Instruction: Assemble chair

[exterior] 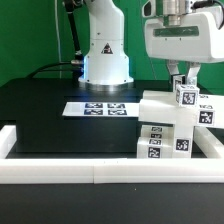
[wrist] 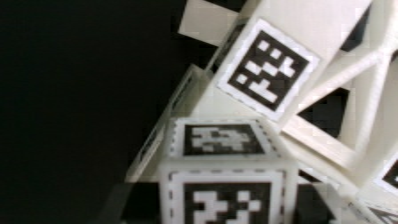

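Note:
The chair is a stack of white blocky pieces point(exterior: 168, 128) with black-and-white tags at the exterior view's right, against the front rail. My gripper point(exterior: 183, 82) hangs just above this stack, shut on a small white tagged post point(exterior: 186, 95) that stands upright on top of the pieces. In the wrist view the post's tagged end point(wrist: 224, 196) fills the space between the jaws, with a second tagged face point(wrist: 222, 138) behind it. A tilted white slab carrying a large tag point(wrist: 267, 65) lies beyond. The fingers themselves barely show there.
The marker board point(exterior: 100, 108) lies flat on the black table in front of the arm's white base point(exterior: 105, 55). A long white border rail point(exterior: 90, 165) runs along the table's front and turns up the exterior view's left side point(exterior: 8, 140).

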`<action>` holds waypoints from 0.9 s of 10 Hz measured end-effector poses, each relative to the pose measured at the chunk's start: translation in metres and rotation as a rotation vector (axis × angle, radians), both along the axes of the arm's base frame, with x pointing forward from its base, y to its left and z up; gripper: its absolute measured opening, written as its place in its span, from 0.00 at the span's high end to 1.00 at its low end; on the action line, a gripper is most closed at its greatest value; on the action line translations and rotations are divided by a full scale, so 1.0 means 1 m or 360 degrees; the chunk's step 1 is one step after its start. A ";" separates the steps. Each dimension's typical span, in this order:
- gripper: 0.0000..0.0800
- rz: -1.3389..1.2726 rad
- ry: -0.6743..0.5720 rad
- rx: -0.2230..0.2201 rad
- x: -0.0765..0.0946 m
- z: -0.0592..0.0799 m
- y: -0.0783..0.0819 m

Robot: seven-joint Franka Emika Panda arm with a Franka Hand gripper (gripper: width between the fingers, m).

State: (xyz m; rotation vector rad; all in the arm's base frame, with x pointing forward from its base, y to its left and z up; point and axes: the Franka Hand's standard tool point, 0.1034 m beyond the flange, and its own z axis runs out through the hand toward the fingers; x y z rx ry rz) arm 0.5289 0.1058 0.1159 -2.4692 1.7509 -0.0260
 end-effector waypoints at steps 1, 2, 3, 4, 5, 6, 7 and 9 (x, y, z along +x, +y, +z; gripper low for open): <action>0.49 0.0001 0.0000 0.0000 0.000 0.000 0.000; 0.49 0.0001 0.0000 0.0000 0.000 0.000 0.000; 0.27 0.0002 0.0000 0.0000 0.000 0.000 0.000; 0.27 0.0039 -0.0002 -0.0003 0.000 0.000 0.002; 0.20 0.0104 -0.0007 -0.0007 -0.001 0.000 0.005; 0.19 0.0142 -0.0010 -0.0009 -0.002 0.000 0.008; 0.19 0.0232 -0.0024 -0.0018 -0.002 0.000 0.009; 0.19 0.0522 -0.0052 -0.0042 -0.002 -0.001 0.011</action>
